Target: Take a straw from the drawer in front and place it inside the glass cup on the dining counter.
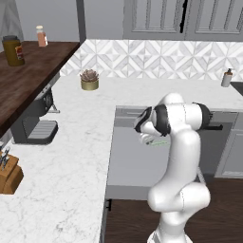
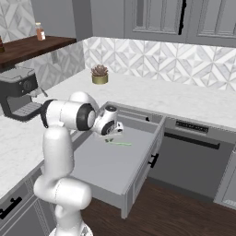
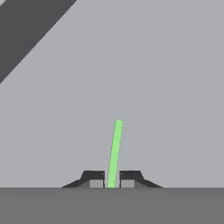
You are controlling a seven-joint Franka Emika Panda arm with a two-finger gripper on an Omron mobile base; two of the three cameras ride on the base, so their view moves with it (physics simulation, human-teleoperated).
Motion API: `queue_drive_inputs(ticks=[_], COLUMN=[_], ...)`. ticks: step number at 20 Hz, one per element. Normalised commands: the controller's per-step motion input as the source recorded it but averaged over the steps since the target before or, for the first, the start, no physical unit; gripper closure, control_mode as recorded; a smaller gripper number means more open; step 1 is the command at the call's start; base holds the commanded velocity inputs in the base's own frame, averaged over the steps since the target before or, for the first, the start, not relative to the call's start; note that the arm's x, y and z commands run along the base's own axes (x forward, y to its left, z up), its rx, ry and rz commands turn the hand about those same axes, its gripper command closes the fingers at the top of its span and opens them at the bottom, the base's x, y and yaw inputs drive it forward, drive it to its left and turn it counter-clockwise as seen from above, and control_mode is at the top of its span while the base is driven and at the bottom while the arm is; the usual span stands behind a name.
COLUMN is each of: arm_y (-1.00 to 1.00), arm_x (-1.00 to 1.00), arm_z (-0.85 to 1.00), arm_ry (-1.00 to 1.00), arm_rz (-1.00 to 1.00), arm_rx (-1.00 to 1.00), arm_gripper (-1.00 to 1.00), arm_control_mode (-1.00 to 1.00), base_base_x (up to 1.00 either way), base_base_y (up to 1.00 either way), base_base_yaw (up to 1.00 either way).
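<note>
Light-green straw (image 3: 115, 153), grey drawer (image 2: 110, 166)

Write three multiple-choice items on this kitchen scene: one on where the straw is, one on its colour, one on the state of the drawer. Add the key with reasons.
1. Where is the straw?
A. Between the pincer's fingertips, over the drawer floor
B. Upright in a glass cup
C. On the dark wooden shelf

2. What colour is the straw?
A. Red
B. Light green
C. Black

3. What state is the drawer in?
A. Pushed fully shut
B. Pulled open
C. Lifted out onto the floor

Key:
1 A: in the hand view the straw runs up from the narrow gap between the two fingertips of the pincer, with the flat grey drawer floor behind it.
2 B: it shows pale green in the hand view and in the right base view.
3 B: the right base view shows its grey tray standing out from the cabinet under the white counter, its inside exposed.
</note>
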Motion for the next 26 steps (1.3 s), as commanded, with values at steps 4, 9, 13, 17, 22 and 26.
queue_drive_inputs(ticks=[4, 9, 13, 17, 22, 26], arm_y=[0.01, 0.05, 0.05, 0.00, 0.00, 0.00], arm_x=[-0.45, -0.34, -0.37, -0.47, -0.58, -0.46], arm_z=[1.00, 1.00, 1.00, 1.00, 1.00, 1.00], arm_ry=[-0.26, -0.25, -0.21, -0.07, 0.00, 0.04], arm_rz=[-0.18, -0.21, -0.23, -0.21, -0.11, -0.01], arm_rx=[0.04, 0.01, 0.00, 0.04, 0.10, 0.14], arm_gripper=[1.00, 1.00, 1.00, 1.00, 1.00, 1.00], arm_control_mode=[-1.00, -1.00, -1.00, -1.00, -1.00, -1.00], base_base_x=[0.00, 0.00, 0.00, 0.00, 0.00, 0.00], base_base_y=[0.00, 0.00, 0.00, 0.00, 0.00, 0.00], base_base_yaw=[0.00, 0.00, 0.00, 0.00, 0.00, 0.00])
